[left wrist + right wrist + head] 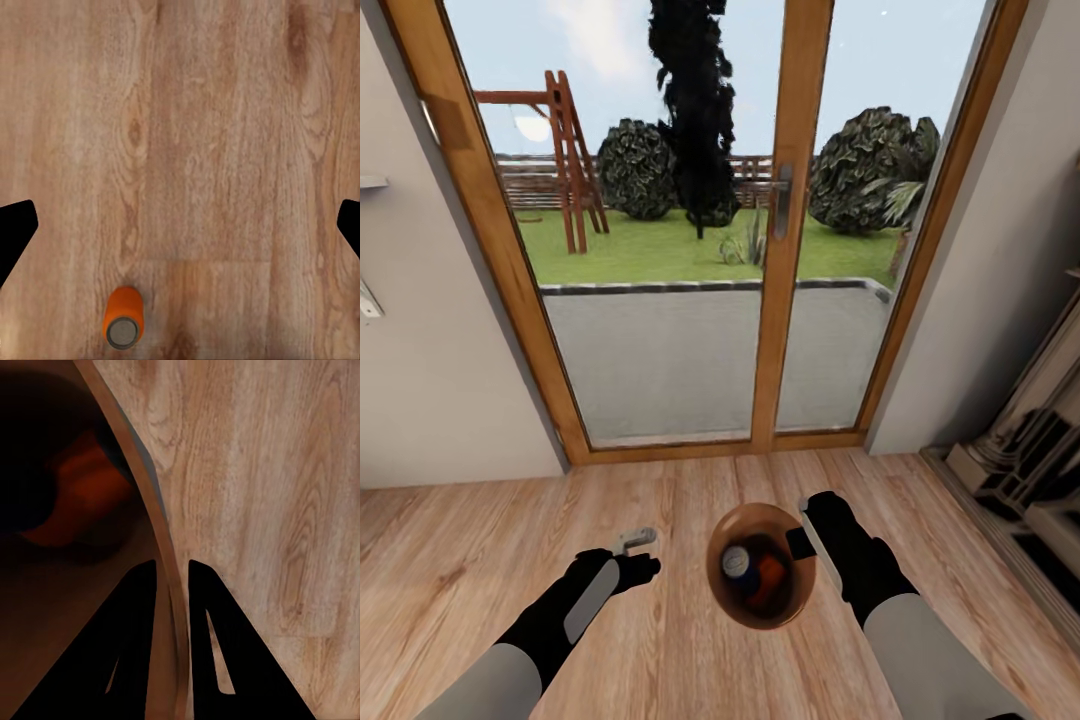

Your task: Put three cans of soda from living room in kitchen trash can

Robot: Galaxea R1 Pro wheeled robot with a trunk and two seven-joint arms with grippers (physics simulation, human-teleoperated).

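In front of wood-framed glass doors (660,230), on a light wood floor (460,560). Left pincer (638,556) open, empty, hanging over bare planks. Left wrist view: one orange soda can (122,317) standing on the floor under it, loose. Centre: trash can (760,565) held up off the floor, tan inside, with a blue can (737,563) and an orange can (768,585) lying in it. Right pincer (803,535) closed on the trash can rim, one finger inside, one outside (214,637). Fireplace edge (1020,470) far right. Judgement: two cans binned, third still to pick up, bin not yet in the kitchen.
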